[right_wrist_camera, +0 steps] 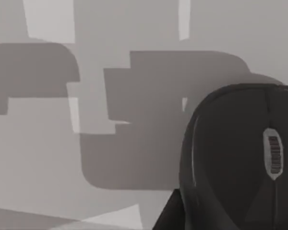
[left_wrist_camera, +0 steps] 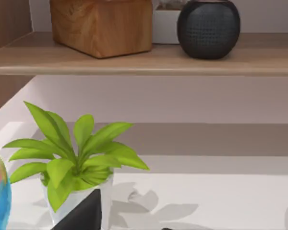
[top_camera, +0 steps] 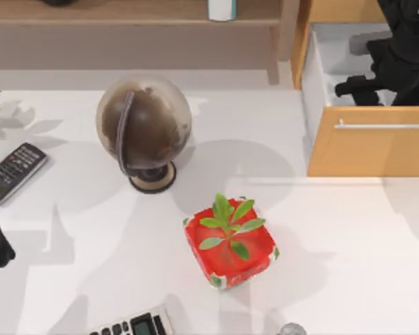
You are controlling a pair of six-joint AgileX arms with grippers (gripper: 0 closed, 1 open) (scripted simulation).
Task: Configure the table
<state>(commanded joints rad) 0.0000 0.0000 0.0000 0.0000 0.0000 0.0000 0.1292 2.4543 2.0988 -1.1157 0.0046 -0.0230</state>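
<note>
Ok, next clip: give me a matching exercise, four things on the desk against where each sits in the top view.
Things:
1. globe
2. remote control
3. red plant pot
4. calculator

Places:
A. near edge, left of centre
B. far left side
C. middle, toward the near edge
D. behind the middle, left of centre

Pairs: 1-D, 2-B, 3-C, 4-A

White table [top_camera: 335,258] w/ a globe [top_camera: 144,130] on it. Remote [top_camera: 15,171] off to globe's left, red plant pot [top_camera: 230,246] below-right of it, calculator [top_camera: 135,325] near the front edge below globe.
</note>
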